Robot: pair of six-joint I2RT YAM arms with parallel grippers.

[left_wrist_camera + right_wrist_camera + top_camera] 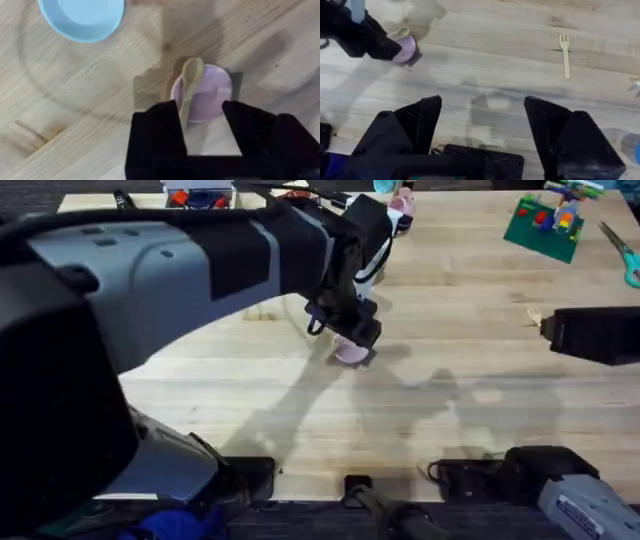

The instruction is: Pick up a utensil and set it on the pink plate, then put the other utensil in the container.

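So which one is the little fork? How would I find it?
Look across the wooden table, far from the pink plate where the left tool is. The fork lies flat and alone on bare wood. It has prongs; the spoon on the plate has a round end.

My worktop is pale wood planks with visible grain; the pink plate lies flat on it near the middle, with the spoon resting on it, bowl end over the plate's rim; a light-blue plate sits on the wood well apart from it; the fork lies flat on bare boards on my right side; a green toy-brick base and scissors lie by the far right corner.
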